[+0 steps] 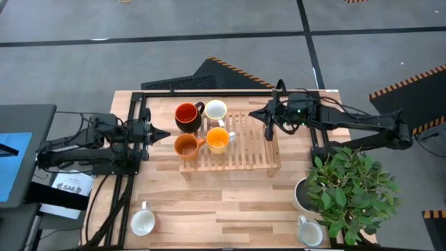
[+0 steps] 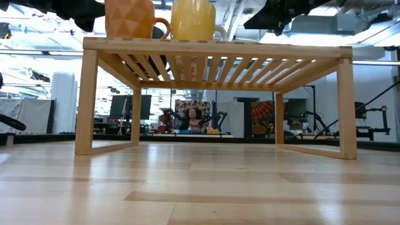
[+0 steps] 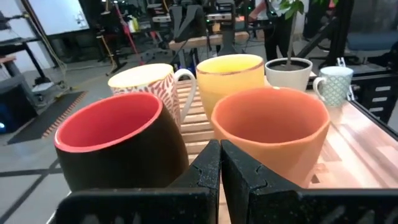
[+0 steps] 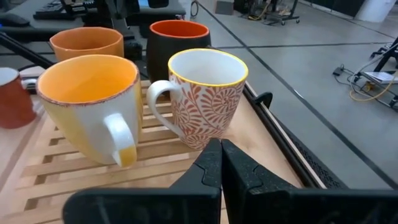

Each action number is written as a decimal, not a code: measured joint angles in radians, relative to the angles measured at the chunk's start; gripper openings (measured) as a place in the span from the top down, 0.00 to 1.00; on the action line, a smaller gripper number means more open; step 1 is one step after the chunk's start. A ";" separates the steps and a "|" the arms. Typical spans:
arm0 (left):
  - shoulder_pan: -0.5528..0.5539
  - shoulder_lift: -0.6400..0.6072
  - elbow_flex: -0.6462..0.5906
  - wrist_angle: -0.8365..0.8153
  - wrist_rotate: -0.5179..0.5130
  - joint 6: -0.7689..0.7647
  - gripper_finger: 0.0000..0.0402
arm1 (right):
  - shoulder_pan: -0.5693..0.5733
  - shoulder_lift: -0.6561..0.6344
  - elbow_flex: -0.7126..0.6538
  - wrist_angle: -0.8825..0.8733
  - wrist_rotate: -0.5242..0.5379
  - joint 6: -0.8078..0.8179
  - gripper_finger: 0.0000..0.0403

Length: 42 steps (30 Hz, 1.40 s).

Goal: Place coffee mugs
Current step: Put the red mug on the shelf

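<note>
Four coffee mugs are gathered in a tight square at one end of the slatted wooden rack (image 1: 230, 148), which suggests that this end is being filled first and the bare slats beside them are kept for the rest. The dark mug with the red inside (image 1: 187, 116) and the white patterned mug (image 1: 215, 110) form the far row; the orange faceted mug (image 1: 187, 146) and the yellow-orange mug (image 1: 218, 140) form the near row, all upright and just beside one another, with handles turned in differing directions. Two pale mugs are not yet on the rack: one (image 1: 143, 223) is left on the tabletop (image 1: 230, 206) near the front edge on the left arm's side, and the other (image 1: 309, 231) stands at the front on the right arm's side, just beside the white plant pot (image 1: 304, 195) and clear of its leaves. The left hand (image 1: 164, 134) is held off the rack's end, level with the mugs, its fingers pressed together on nothing. The right hand (image 1: 269, 132) is poised over the rack's other end, likewise closed and empty. With both hands empty, the moment is judged to lie between placements, and the two pale mugs would be expected to be fetched, each by the nearer arm. The one beside the foliage is judged the more awkward to reach.
</note>
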 joint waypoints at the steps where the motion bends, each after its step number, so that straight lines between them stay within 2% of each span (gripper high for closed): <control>1: 0.000 0.000 0.000 -0.002 0.002 -0.004 1.00 | 0.000 0.000 0.000 -0.001 0.000 0.003 0.95; 7: -0.008 0.000 0.005 -0.104 0.080 -0.014 1.00 | 0.000 0.000 0.000 -0.008 0.000 0.007 0.95; 12: -0.080 0.009 0.102 -0.349 0.166 -0.090 1.00 | 0.000 0.000 0.000 -0.008 0.000 0.018 0.95; 16: -0.174 0.009 0.158 -0.472 0.201 -0.257 1.00 | 0.000 0.000 0.000 -0.005 0.000 0.036 0.95; 18: -0.229 0.008 0.162 -0.483 0.255 -0.374 1.00 | 0.000 0.000 0.000 -0.005 0.001 0.041 0.95; 20: -0.290 0.011 0.162 -0.485 0.267 -0.478 1.00 | 0.000 0.000 0.000 -0.005 0.002 0.041 0.95; 26: -0.500 0.094 0.147 -0.415 0.177 -0.679 0.98 | 0.000 0.000 0.000 -0.007 0.026 0.081 0.95; 31: -0.723 0.255 0.135 -0.247 0.088 -0.762 0.92 | 0.000 0.000 0.000 -0.007 0.027 0.086 0.95; 36: -0.942 0.437 0.134 -0.152 -0.032 -0.911 0.83 | 0.000 0.000 0.000 -0.008 0.027 0.086 0.95; 39: -1.013 0.535 0.134 -0.128 -0.065 -1.014 0.78 | 0.000 0.000 0.000 -0.008 0.027 0.086 0.95; 42: -1.035 0.604 0.146 -0.123 -0.055 -1.093 0.74 | 0.000 0.000 0.000 -0.008 0.027 0.086 0.95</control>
